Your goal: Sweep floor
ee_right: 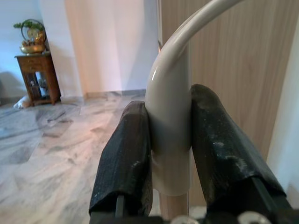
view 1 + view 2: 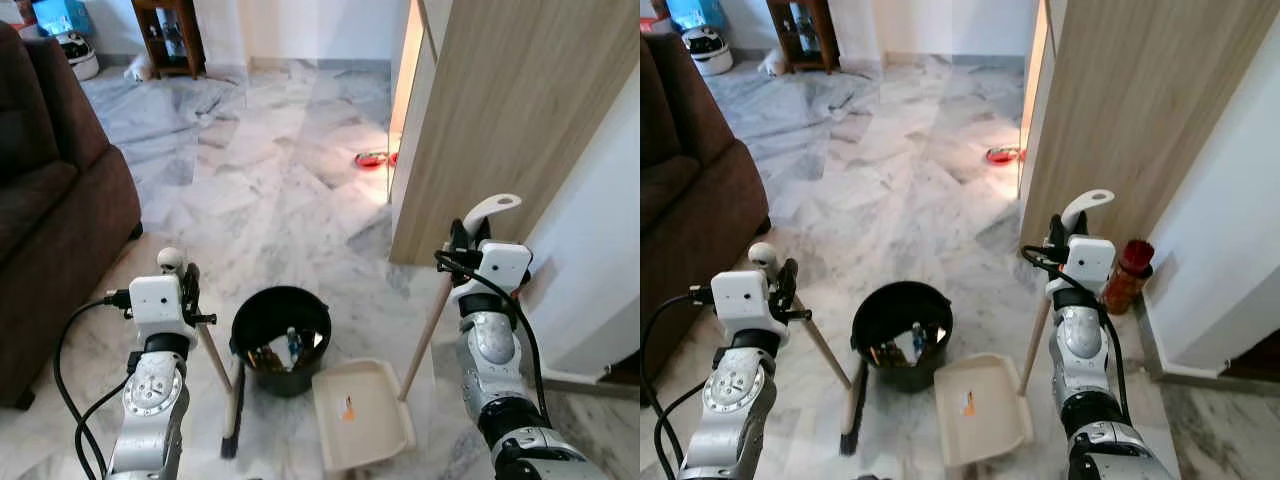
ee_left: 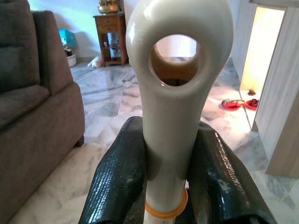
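The left gripper is clamped on the broom handle, its bristles on the floor beside a black bin. The right gripper grips the dustpan handle; the pan holds one small scrap, so sweeping seems nearly finished.

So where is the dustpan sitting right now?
The dustpan rests on the marble floor at the robot's right, beside the black bucket, its handle held by the right gripper.
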Controlling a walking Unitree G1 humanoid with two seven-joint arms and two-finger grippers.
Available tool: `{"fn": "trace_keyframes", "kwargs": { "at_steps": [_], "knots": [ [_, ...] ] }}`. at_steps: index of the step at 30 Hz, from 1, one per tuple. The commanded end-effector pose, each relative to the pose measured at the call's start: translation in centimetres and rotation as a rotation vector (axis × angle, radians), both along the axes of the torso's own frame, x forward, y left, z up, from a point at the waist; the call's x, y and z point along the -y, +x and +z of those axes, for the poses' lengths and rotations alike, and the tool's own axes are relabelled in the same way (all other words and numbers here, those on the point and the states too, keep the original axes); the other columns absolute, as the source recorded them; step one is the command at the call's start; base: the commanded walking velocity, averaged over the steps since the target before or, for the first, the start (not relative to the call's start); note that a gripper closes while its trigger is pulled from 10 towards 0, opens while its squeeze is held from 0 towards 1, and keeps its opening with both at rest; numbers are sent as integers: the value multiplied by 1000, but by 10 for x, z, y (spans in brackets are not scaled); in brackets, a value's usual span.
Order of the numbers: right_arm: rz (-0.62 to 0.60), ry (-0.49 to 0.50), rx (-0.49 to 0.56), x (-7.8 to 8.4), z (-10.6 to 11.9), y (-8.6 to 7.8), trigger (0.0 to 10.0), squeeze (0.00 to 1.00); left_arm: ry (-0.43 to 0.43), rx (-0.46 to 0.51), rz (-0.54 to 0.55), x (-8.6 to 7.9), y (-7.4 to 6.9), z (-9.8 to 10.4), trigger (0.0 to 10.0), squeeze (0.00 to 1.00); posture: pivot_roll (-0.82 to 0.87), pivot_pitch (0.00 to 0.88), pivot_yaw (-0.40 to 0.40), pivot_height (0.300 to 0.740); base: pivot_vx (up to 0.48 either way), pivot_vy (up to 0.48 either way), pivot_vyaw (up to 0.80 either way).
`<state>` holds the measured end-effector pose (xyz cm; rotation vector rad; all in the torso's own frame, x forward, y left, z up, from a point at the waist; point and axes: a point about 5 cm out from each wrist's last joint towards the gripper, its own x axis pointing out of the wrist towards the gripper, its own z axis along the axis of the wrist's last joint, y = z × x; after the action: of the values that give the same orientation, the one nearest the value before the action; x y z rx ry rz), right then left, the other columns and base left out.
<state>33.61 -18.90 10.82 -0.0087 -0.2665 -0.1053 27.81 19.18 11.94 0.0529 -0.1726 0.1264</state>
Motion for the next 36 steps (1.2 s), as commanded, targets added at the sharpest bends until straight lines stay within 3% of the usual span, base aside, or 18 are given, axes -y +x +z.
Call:
{"fn": "trace_keyframes", "kwargs": {
  "at_steps": [1,30,36],
  "knots": [
    [8,10,25,-2,5,1,10000,0,15,33,7,-3,1,5,10000,0,110,67,27,740,-270,0,0],
    [33,7,7,-2,4,2,10000,0,10,35,10,1,0,3,10000,0,101,84,11,740,-284,0,0],
    [32,9,-15,-2,1,1,10000,0,6,28,-10,3,2,2,10000,0,102,79,18,740,0,0,0]
  ]
}}
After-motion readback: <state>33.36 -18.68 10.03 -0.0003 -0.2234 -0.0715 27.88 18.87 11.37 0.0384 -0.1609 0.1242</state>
